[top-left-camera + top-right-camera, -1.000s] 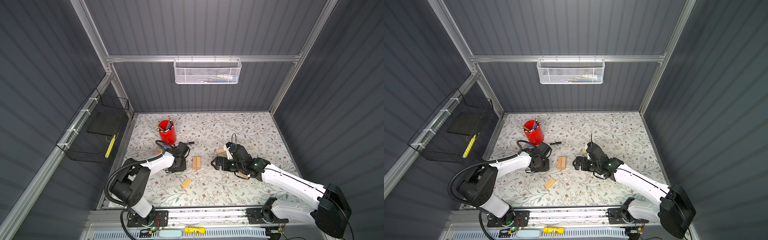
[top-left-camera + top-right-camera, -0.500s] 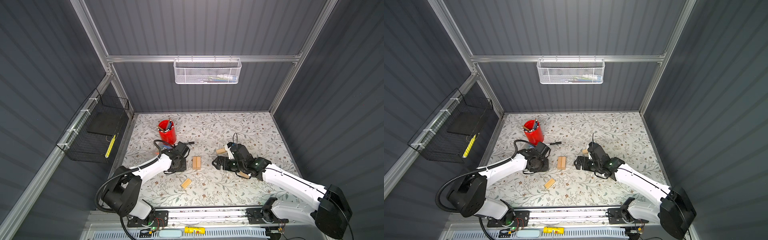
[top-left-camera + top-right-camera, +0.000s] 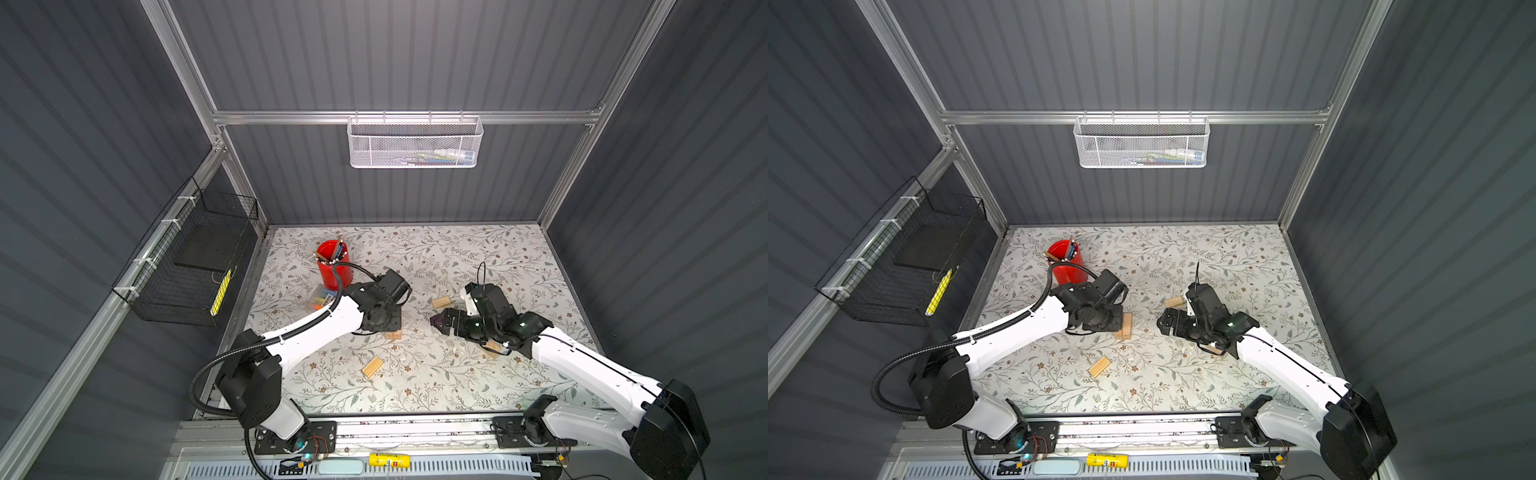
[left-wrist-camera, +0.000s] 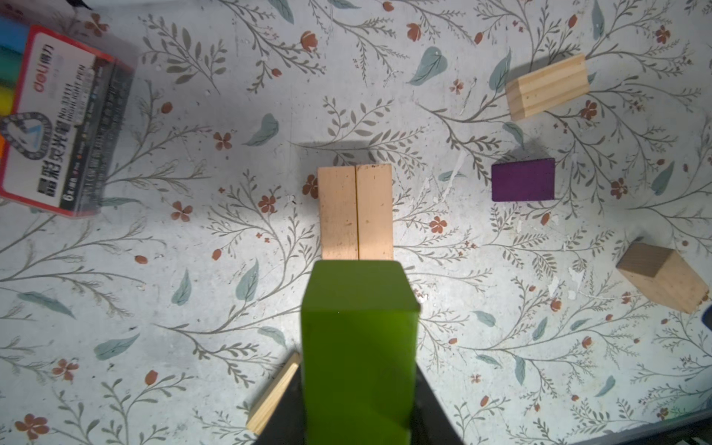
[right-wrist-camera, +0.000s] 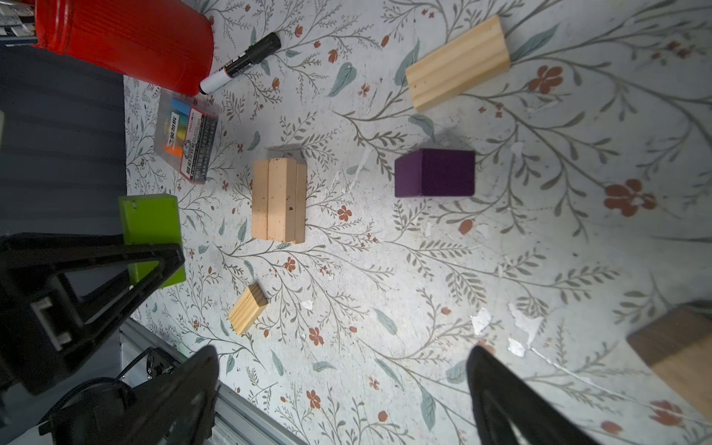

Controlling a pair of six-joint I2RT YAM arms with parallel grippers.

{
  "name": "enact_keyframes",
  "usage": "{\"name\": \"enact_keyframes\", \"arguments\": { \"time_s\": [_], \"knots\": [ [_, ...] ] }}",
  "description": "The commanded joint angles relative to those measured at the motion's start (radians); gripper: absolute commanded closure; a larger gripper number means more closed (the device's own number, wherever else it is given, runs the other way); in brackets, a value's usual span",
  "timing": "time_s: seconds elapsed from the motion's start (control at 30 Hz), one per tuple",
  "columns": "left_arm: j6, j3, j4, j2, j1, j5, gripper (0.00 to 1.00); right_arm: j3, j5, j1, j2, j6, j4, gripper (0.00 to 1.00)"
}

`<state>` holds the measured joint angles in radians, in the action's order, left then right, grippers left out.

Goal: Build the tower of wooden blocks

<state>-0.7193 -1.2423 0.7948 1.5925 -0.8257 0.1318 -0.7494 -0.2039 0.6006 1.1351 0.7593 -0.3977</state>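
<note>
My left gripper [image 4: 358, 416] is shut on a lime-green block [image 4: 358, 339], held just above and beside a low set of pale wood bricks [image 4: 356, 212] lying side by side. In both top views the left gripper [image 3: 380, 320] partly covers those bricks [image 3: 1124, 326]. A purple block [image 5: 435, 173] stands on the mat in front of my right gripper [image 5: 343, 366], which is open and holds nothing. Loose wood blocks lie around: a grooved one [image 5: 458, 61], a small ribbed one [image 5: 248, 308], and one [image 5: 678, 354] by the right arm.
A red pen cup [image 3: 332, 266] stands at the back left, with a packet of highlighters [image 5: 187, 142] and a black marker [image 5: 242, 61] beside it. A black wire basket [image 3: 195, 270] hangs on the left wall and a white mesh basket [image 3: 413, 143] on the back wall.
The left arm has swung right with the green block, and its gripper now covers part of the wood bricks. The right arm has barely moved.
</note>
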Motion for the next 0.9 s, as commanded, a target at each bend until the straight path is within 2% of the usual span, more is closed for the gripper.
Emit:
{"name": "enact_keyframes", "arguments": {
  "time_s": [0.0, 0.43, 0.87],
  "knots": [
    [-0.025, -0.057, 0.065, 0.075, -0.012, 0.021, 1.00, -0.018, -0.024, -0.008, -0.003, 0.011, -0.017, 0.01],
    [-0.002, -0.160, 0.067, 0.258, -0.022, 0.043, 1.00, 0.007, -0.048, -0.027, 0.006, 0.014, 0.003, 0.01],
    [-0.016, -0.209, 0.059, 0.300, -0.020, 0.057, 1.00, 0.005, -0.059, -0.042, 0.002, 0.013, 0.003, 0.01]
  ]
}}
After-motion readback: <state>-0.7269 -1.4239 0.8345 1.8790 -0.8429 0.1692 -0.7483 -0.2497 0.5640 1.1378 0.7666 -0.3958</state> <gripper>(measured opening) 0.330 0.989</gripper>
